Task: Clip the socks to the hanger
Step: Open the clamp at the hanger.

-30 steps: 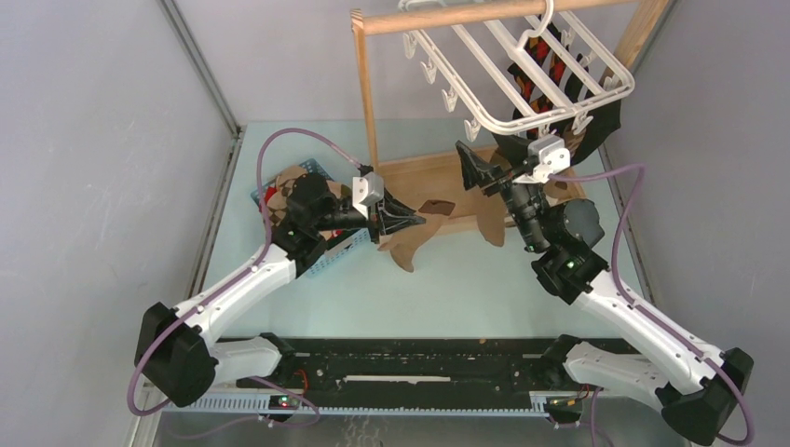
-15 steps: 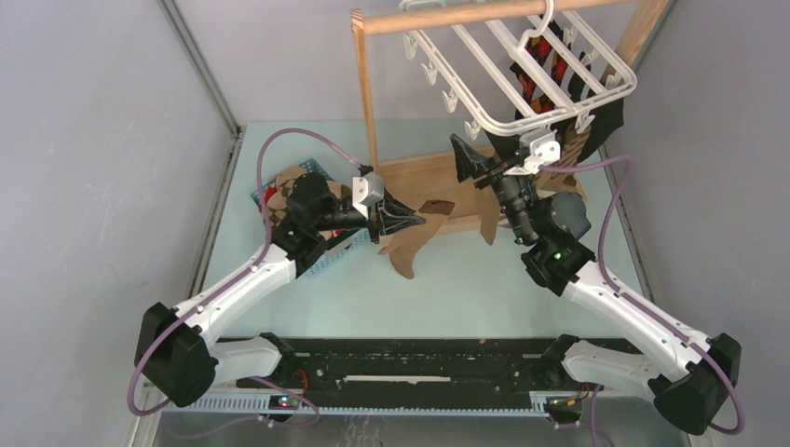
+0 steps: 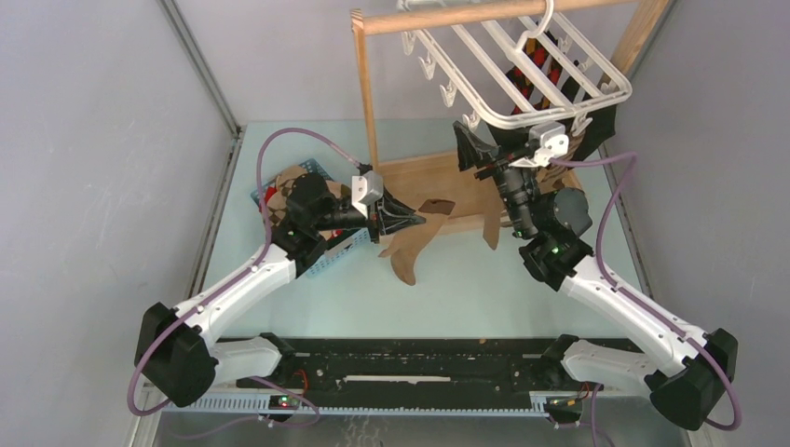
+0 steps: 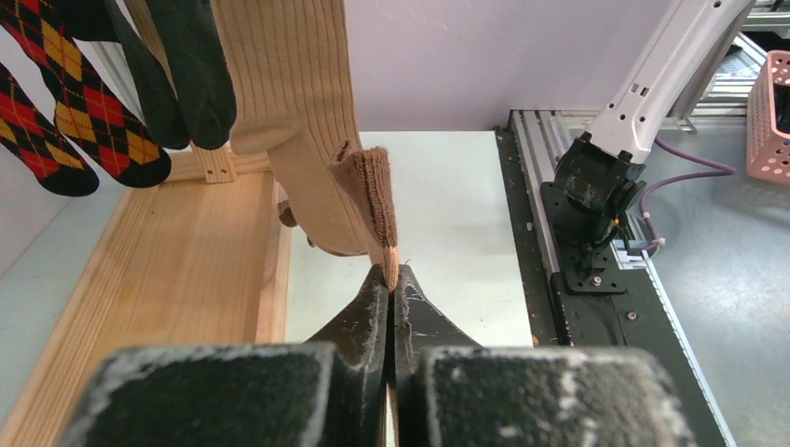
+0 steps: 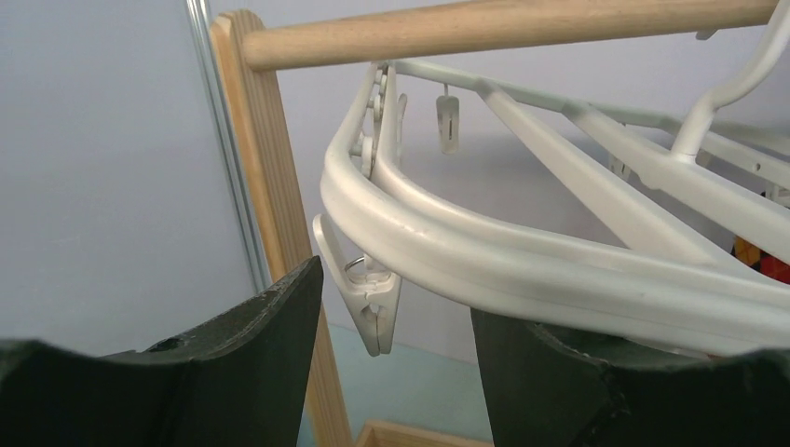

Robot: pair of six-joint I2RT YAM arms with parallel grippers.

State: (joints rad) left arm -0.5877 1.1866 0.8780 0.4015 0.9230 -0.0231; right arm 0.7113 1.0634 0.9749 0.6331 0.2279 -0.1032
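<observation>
Left gripper (image 4: 391,279) closed, pinching brown-tipped tan sock (image 4: 321,200) by its tip; sock dangles near table centre. Right gripper (image 5: 396,300) open, jaws either side of white clip (image 5: 373,312) at corner of hanger (image 5: 559,270), clear of it. Hanger tilted, hooked on wooden rail (image 3: 447,17) at 1 o'clock. Argyle sock (image 4: 56,102) and black sock (image 4: 191,65) hang beneath. Blue basket (image 3: 328,253) at 9 o'clock.

A wooden rail stand (image 3: 366,93) rises from the pale table (image 3: 456,284), with a blue mesh basket (image 3: 326,261) to its left.
</observation>
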